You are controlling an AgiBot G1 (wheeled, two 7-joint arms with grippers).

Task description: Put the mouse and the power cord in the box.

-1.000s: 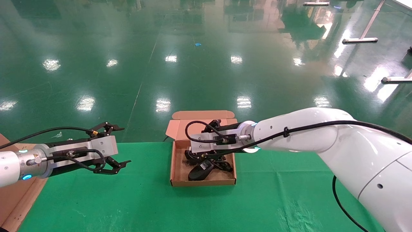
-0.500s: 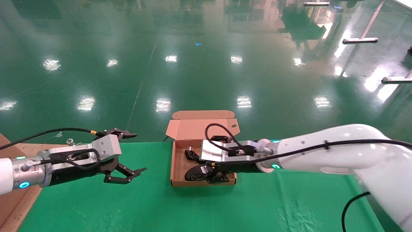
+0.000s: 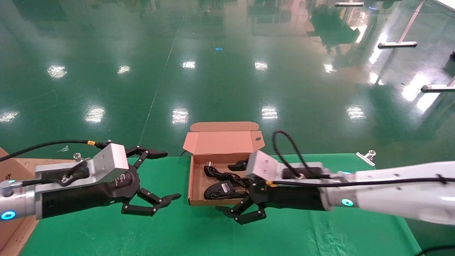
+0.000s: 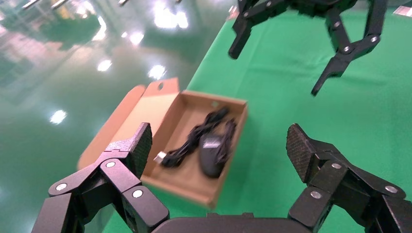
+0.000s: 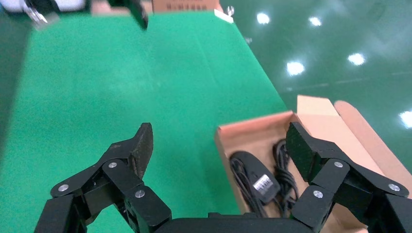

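The brown box (image 3: 192,185) lies open on the green cloth, its lid (image 3: 222,140) tipped back. Inside it rests the black mouse (image 3: 217,190), pale label up, with the coiled power cord (image 3: 223,174) behind and beside it. My right gripper (image 3: 227,187) hangs open and empty at the box's near right corner. My left gripper (image 3: 171,175) is open and empty, just left of the box. The left wrist view shows the box (image 4: 232,138), mouse (image 4: 211,155) and cord (image 4: 194,138) beyond the left gripper (image 4: 219,145). The right wrist view shows the mouse (image 5: 255,175) and cord (image 5: 284,165) past the right gripper (image 5: 221,141).
A flat cardboard sheet (image 3: 14,217) lies at the table's left edge. Metal clips (image 3: 366,156) hold the cloth at the far edge, where the table drops to the glossy green floor. Bare green cloth lies in front of the box.
My right gripper pulled back out of the box to its near right corner, leaving the cord inside. My left gripper moved right, closer to the box.
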